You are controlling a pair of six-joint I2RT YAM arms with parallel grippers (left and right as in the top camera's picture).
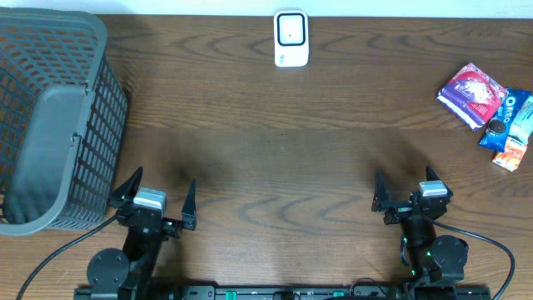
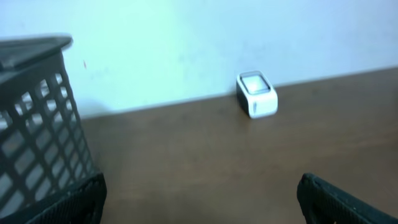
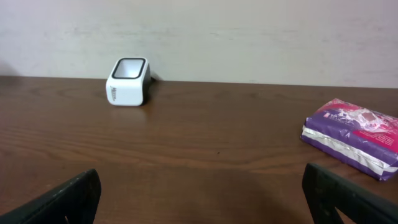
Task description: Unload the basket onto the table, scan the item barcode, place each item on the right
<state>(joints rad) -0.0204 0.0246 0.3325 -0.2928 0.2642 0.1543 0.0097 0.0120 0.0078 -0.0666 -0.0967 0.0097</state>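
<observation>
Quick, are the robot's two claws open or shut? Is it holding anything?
Left gripper: open, holding nothing.
Right gripper: open, holding nothing.

A dark brown wood-grain tabletop fills nearly the whole overhead view in front of you, its grain running in long wavy lines from side to side. Along its far edge you see a thin strip of pale wall. From the two wrist views, that wall rises plain and straight from the tabletop's back edge. It looks off-white and faintly mottled on your right, and washed bluish on your left. The light is soft and even. You get a dull sheen on the wood toward the far edge and only faint, blurred shadows nearer the front.
</observation>
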